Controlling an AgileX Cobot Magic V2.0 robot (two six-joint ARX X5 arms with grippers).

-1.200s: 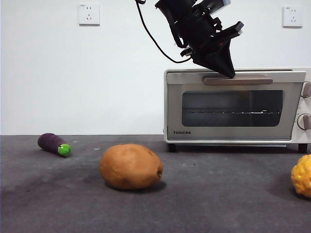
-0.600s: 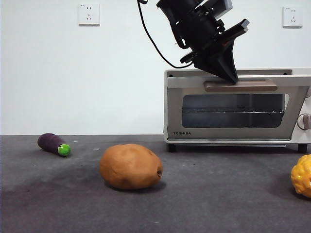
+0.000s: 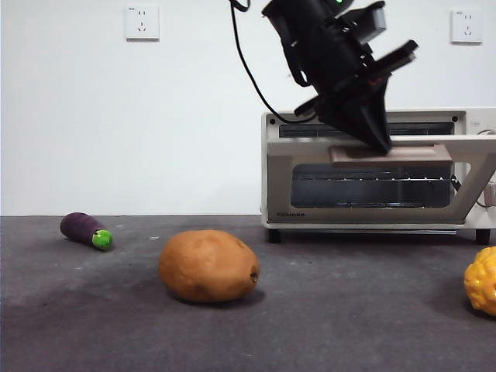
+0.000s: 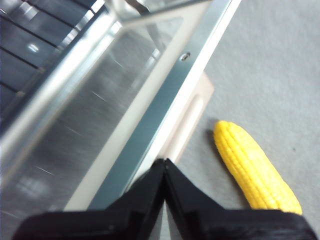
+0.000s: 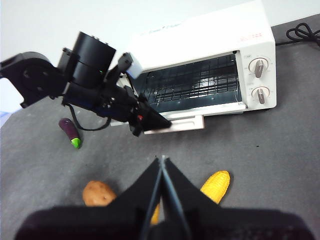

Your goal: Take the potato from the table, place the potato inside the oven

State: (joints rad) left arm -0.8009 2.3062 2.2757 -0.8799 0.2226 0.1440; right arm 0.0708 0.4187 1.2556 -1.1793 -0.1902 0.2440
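The orange-brown potato [image 3: 208, 265] lies on the dark grey table [image 3: 349, 318], left of the cream-white oven [image 3: 288, 174]; the right wrist view also catches the potato [image 5: 98, 193]. My left gripper [image 3: 381, 144] is shut, its tip pressed on the beige door handle [image 3: 390, 155]. The oven door [image 5: 175, 122] hangs partly open, and the wire rack [image 5: 192, 82] shows inside. In the left wrist view the left gripper [image 4: 164, 161] touches the door's edge by the handle [image 4: 187, 125]. My right gripper [image 5: 161, 159] is shut, high above the table and holding nothing.
A purple eggplant [image 3: 85, 230] lies at the far left. A yellow corn cob [image 3: 482, 279] rests at the right, in front of the oven, and shows as corn [image 4: 255, 167] in the left wrist view. A black cable [image 5: 302, 34] lies behind the oven.
The left gripper has moved down and to the right with the handle. The oven door has swung from nearly closed to partly open. The potato has not moved.
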